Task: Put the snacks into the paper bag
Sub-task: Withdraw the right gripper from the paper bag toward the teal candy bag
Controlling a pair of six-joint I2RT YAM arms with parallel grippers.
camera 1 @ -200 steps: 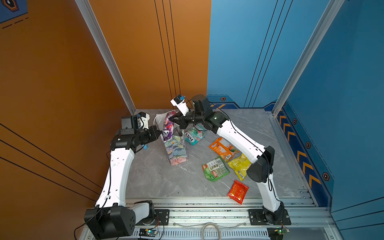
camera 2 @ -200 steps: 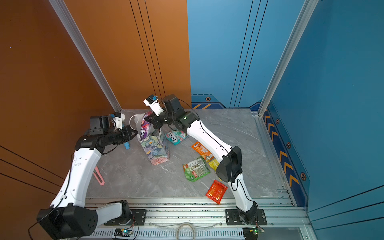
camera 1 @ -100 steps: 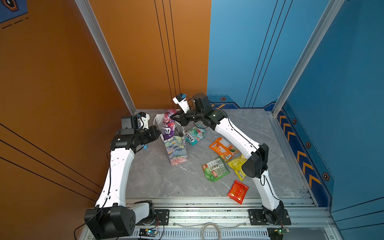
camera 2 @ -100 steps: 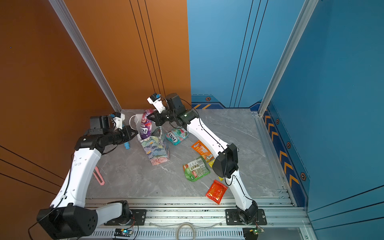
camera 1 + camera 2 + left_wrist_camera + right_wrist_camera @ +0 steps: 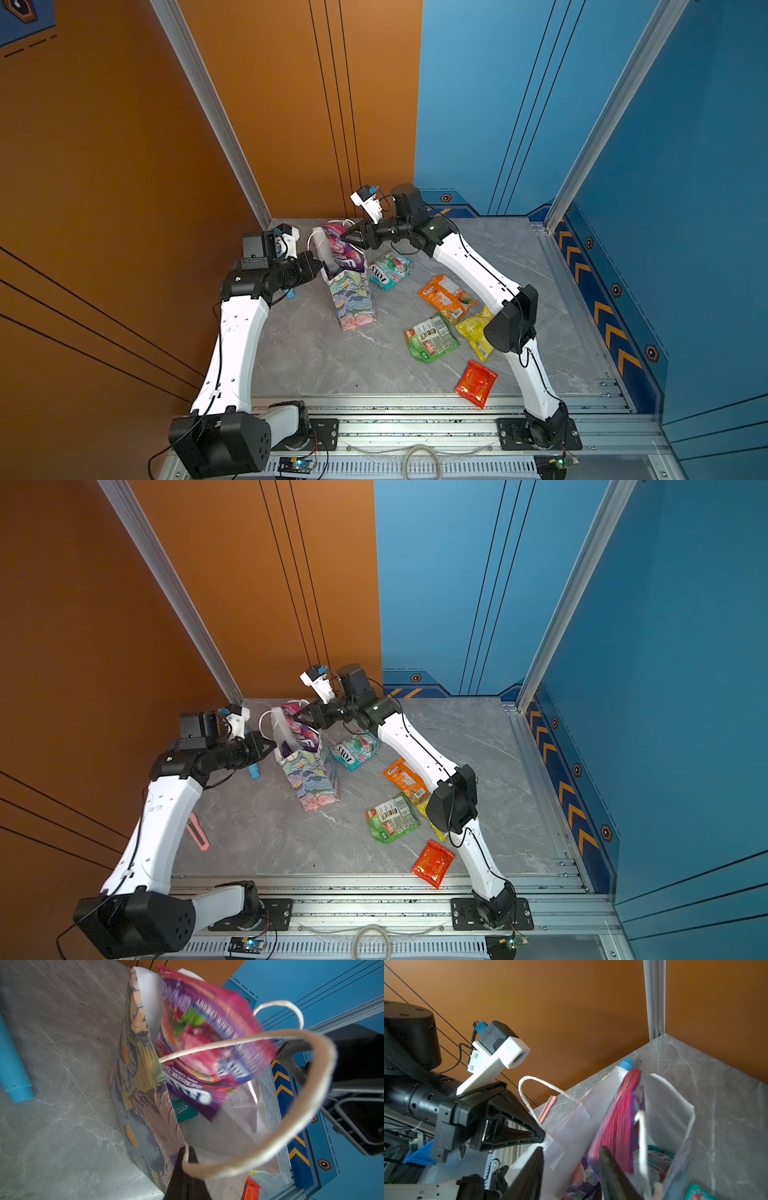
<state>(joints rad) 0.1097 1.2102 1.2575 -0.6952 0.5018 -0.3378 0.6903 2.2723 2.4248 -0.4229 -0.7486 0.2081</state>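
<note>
Since one second ago the right claw has parted its jaws, and the purple packet that it pinched then is now released. This claw hovers just above the mouth of the paper bag. In the right wrist view its two fingers stand well apart, with the packet blurred just beyond them and touching neither that I can see.

About half of the purple packet is inside the bag, and its upper part sticks out over the rim in both top views. It is glossy and crinkled, purple and pink, with white letters and a picture of red fruit.

The left claw is clenched on the near rim of the bag, beside the root of a white cord handle. The bag stands upright on the grey bench, floral outside and white inside.

To the right of the bag, a teal packet lies near it. An orange packet, a green packet, a yellow packet and a red packet lie flat, farther away
</note>
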